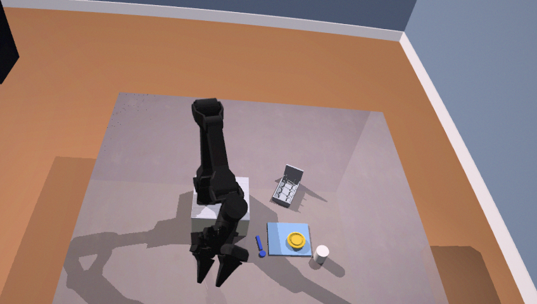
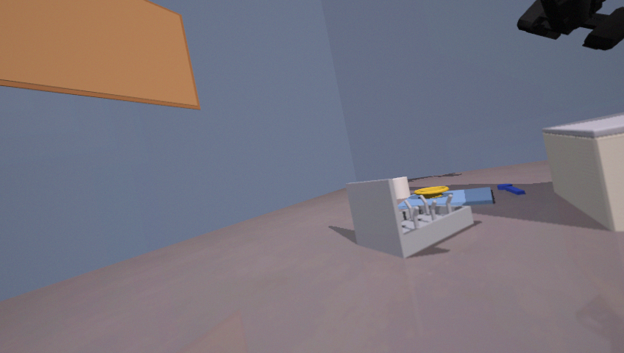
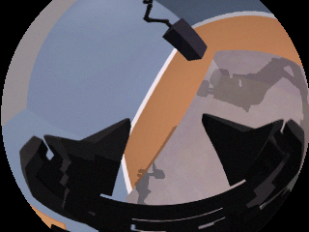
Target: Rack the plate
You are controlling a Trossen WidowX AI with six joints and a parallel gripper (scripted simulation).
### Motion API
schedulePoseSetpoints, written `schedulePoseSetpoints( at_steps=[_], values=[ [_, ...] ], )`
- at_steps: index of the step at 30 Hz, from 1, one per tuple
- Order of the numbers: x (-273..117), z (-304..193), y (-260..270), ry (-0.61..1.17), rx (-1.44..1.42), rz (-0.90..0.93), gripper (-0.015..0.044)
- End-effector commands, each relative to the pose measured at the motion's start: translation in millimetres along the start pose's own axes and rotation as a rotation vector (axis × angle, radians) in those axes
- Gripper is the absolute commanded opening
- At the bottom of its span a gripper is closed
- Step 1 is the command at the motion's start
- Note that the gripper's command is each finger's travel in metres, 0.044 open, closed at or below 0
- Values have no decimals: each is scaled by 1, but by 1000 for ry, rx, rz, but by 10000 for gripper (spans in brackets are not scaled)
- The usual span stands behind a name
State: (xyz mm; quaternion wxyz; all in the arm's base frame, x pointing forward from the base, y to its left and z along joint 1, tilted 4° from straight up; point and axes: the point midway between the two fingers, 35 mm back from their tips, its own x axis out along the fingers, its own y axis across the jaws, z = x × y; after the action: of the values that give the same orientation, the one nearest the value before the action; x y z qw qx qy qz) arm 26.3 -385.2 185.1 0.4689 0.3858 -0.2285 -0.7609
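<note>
The yellow plate (image 1: 296, 240) (image 2: 431, 190) lies flat on the blue board (image 1: 277, 239) (image 2: 479, 195). The grey dish rack (image 1: 282, 202) (image 2: 438, 236) stands apart from the board, with a tall panel at one end and short upright rails in its tray; no plate is in it. My gripper (image 1: 208, 283) (image 3: 166, 120) is open and empty, with its fingers wide apart. It is raised in the air, to the left of the board in the top view and well away from plate and rack. In the exterior view only part of it shows at the top right.
A white cylinder (image 1: 321, 254) (image 2: 401, 187) stands beside the board's right corner in the top view. A blue spoon-like utensil (image 1: 259, 242) (image 2: 512, 189) lies left of the board. The arm stands on a pale block (image 1: 242, 196) (image 2: 578, 174), left of the rack.
</note>
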Motion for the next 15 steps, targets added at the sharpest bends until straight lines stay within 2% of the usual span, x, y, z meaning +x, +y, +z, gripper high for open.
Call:
schedulePoseSetpoints(
  at_steps=[1,15],
  values=[
    [0,-24,4,79,-113,-3,400],
    [-14,-95,14,284,-391,35,400]
  ],
)
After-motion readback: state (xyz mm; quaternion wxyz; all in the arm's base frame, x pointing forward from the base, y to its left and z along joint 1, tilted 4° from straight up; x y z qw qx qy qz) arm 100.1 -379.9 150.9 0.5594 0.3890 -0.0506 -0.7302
